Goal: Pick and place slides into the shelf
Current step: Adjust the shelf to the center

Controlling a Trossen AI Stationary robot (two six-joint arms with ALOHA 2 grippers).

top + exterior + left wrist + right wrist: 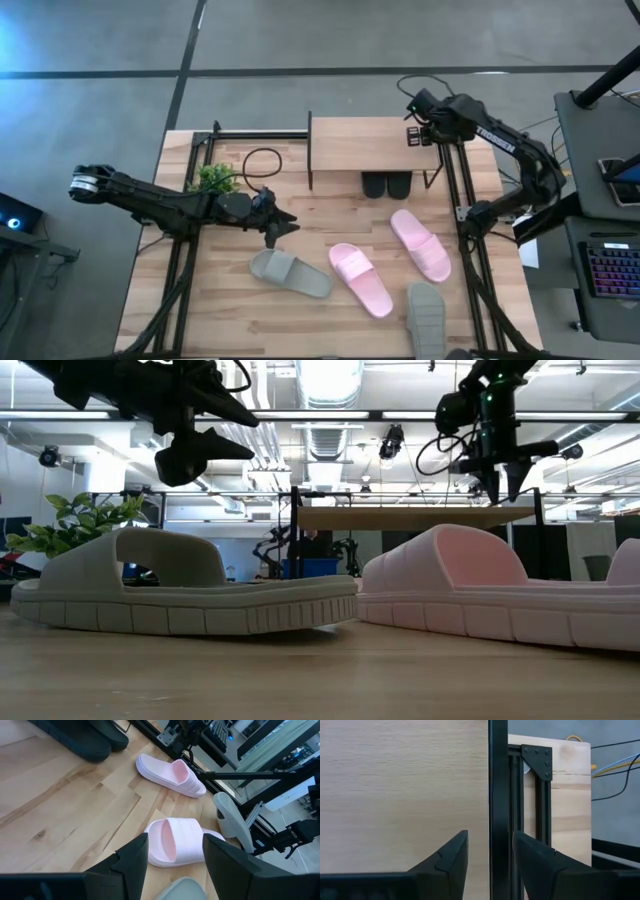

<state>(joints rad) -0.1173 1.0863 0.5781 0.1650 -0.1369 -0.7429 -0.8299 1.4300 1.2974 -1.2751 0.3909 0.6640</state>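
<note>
The black pair (385, 185) sits tucked under the shelf (370, 145), toes showing at its front edge, so one pair looks done. Four slides are left on the counter (200, 310): a grey one (290, 272) just below the left pincer (277, 231), two pink ones (361, 279) (420, 243) side by side near the middle, and a second grey one (426, 318) at the near edge.

The right pincer (418, 127) hangs over the shelf's right end, fingers apart and holding nothing; its own view shows only the plank and a black leg (497, 810) between the fingers. The left pincer is also spread and empty, poised above the counter beside the plant (213, 179), with a pink slide framed between its fingers (132, 860).

I'd judge this the gap between placements: the left arm seems to be lining up the next pick. It will need to drop down and close across a strap.
</note>
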